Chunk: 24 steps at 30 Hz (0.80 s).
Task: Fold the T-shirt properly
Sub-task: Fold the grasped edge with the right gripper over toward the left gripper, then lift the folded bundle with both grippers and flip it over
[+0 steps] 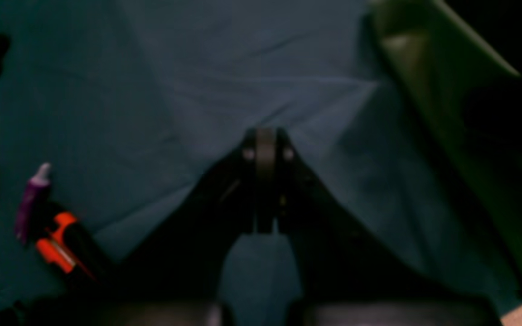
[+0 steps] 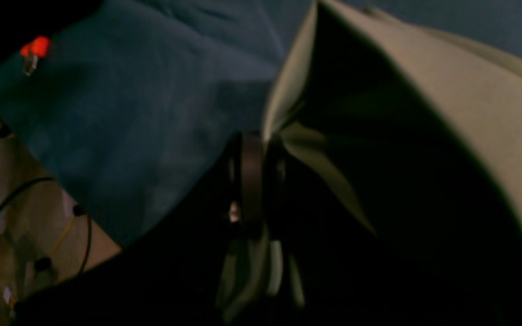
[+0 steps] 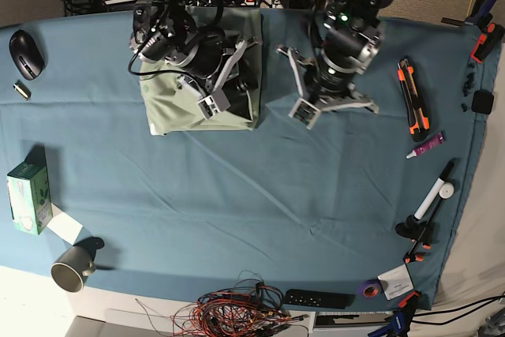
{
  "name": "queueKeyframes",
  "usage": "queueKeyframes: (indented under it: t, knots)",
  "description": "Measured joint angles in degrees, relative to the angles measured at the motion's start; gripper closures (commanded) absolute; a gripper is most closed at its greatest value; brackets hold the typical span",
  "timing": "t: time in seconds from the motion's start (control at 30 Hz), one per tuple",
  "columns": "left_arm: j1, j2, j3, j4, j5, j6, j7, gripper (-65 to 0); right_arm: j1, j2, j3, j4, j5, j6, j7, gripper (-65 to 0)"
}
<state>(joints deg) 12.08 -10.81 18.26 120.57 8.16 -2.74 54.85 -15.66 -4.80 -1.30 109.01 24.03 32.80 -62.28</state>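
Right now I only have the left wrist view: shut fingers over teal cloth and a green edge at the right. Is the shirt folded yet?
Observer: In the base view the T-shirt lies as a compact, roughly rectangular bundle near the table's far edge.
Operator: Where is the other arm?
Observer: Over the shirt. The right wrist view shows the right gripper with its fingers shut on a fold of the fabric.
Operator: Anything on that side of the table that I can't see?
Observer: A grey mug sits near the front corner on the right arm's side, well away from the shirt.
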Motion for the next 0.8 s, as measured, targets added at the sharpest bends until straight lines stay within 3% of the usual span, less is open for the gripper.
queueKeyframes:
  t: [0.17,0.37,0.4,0.5,0.63,0.8]
  knots:
    - [0.1,0.0,-2.6,0.0,-4.2,-0.3,-0.1,0.0,1.1,0.0,-0.7,-0.4,1.3,0.0,0.0,0.0]
    - [0.1,0.0,-2.6,0.0,-4.4,-0.3,-0.9,0.0,1.0,0.0,-4.4,-0.4,0.5,0.7,-0.7,0.0]
    - [0.1,0.0,-2.6,0.0,-4.4,-0.3,-0.9,0.0,1.0,0.0,-4.9,-0.4,0.4,0.7,-0.9,-2.8]
    - [0.1,0.0,-2.6,0.0,-4.4,-0.3,-0.9,0.0,1.1,0.0,-6.3,-0.4,0.2,0.7,-0.9,-20.1]
    - [0.1,-0.1,-2.6,0.0,-4.4,-0.3,-0.9,0.0,1.0,0.0,-6.3,-0.4,0.4,0.9,-0.9,-21.7]
    - [0.1,-2.9,-2.6,0.0,-8.3,-0.5,-0.4,0.0,1.7,0.0,-6.2,1.1,0.2,0.9,-2.2,-21.7]
